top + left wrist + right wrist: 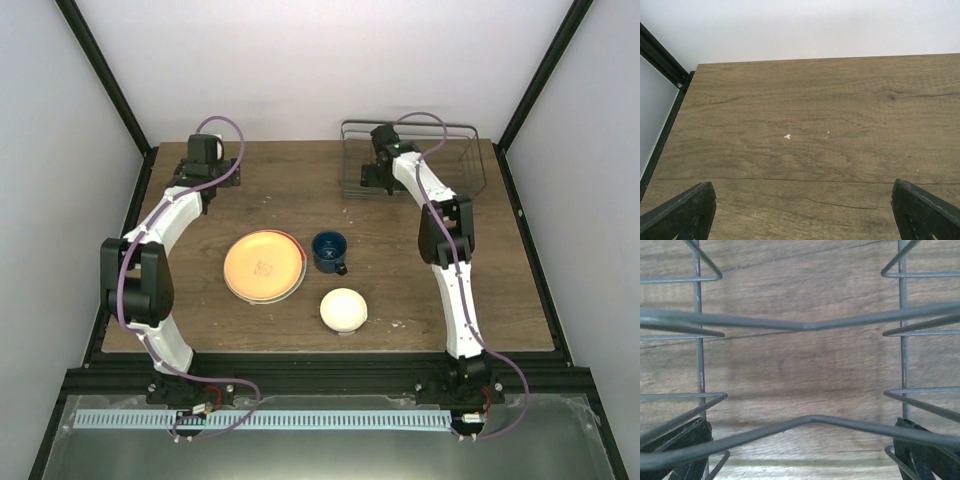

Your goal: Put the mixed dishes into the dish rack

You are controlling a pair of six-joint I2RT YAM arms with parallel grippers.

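Observation:
An orange-yellow plate (pixel 263 265) lies mid-table, stacked on a second plate whose red-and-teal rim (pixel 302 268) just shows at its right edge. A dark blue mug (pixel 329 250) stands upright right of them. A small cream-white bowl (pixel 343 309) sits in front of the mug. The grey wire dish rack (pixel 440 160) stands at the far right and holds no dishes. My right gripper (pixel 378 165) reaches down into its left end, open and empty (pixel 800 455), with rack wires (pixel 810 324) crossing between its fingers. My left gripper (pixel 207 160) is at the far left, open and empty (pixel 800 220) above bare wood.
The black frame rail (pixel 660 135) and the white back wall (pixel 815 25) border the table close to the left gripper. The wooden tabletop (pixel 300 200) stretches between the rack and the dishes.

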